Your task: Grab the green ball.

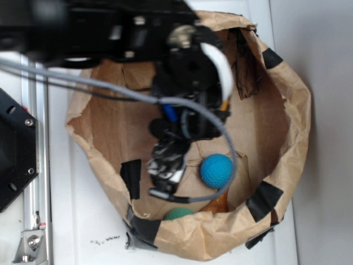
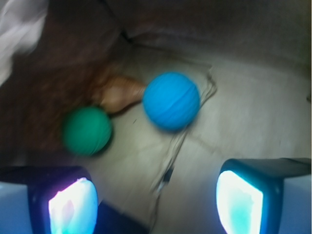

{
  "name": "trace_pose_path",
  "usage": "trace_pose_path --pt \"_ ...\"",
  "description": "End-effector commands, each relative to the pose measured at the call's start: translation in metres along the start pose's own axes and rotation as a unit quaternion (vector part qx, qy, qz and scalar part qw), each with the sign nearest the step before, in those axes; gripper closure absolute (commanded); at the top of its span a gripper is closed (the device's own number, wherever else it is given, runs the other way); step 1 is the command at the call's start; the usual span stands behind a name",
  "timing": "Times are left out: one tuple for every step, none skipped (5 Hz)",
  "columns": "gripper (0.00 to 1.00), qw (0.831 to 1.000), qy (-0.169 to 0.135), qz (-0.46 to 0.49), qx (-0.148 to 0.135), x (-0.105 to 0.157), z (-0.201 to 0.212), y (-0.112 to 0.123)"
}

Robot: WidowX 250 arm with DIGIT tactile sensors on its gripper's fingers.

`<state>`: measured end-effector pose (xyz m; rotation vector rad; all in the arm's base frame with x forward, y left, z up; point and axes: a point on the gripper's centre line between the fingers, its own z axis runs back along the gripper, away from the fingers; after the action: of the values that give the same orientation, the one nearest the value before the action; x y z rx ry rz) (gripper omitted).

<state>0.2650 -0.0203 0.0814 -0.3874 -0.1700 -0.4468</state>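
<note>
Container: a brown paper bag (image 1: 287, 105) with its rim rolled down and patched with black tape (image 1: 267, 200), standing on a white tabletop (image 1: 83, 232).
Arm: the black robot arm (image 1: 99, 27) reaches in from the upper left of the exterior view, its grey cable (image 1: 218, 121) looping down over the bag floor.
Gripper: the gripper (image 2: 156, 197) hangs inside the bag, above the floor, touching nothing.
Jaws: spread wide with no ball between them; both fingertips (image 2: 73, 204) glow pale at the bottom corners of the wrist view.
Green ball: the green ball (image 2: 87, 130) rests on the bag floor against the near wall, only partly visible over the rim in the exterior view (image 1: 179, 213); in the wrist view it lies ahead of the left fingertip, clear of it.
Blue ball: a blue ball (image 2: 171, 101) lies near the green one, apart from it.
Orange-brown object: a tapered orange-brown object (image 2: 119, 95) lies between the two balls, its narrow end toward the blue ball; contact cannot be judged through the blur.
</note>
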Motion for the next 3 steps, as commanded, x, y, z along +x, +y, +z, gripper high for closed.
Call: trace_pose_path --pt "0.00 0.998 -0.005 -0.062 0.009 0.025 -0.007 -0.010" --pt "0.00 0.996 0.008 -0.086 0.015 0.026 -0.021 -0.023" --pt "0.00 0.994 0.016 -0.110 0.017 0.029 -0.031 -0.035"
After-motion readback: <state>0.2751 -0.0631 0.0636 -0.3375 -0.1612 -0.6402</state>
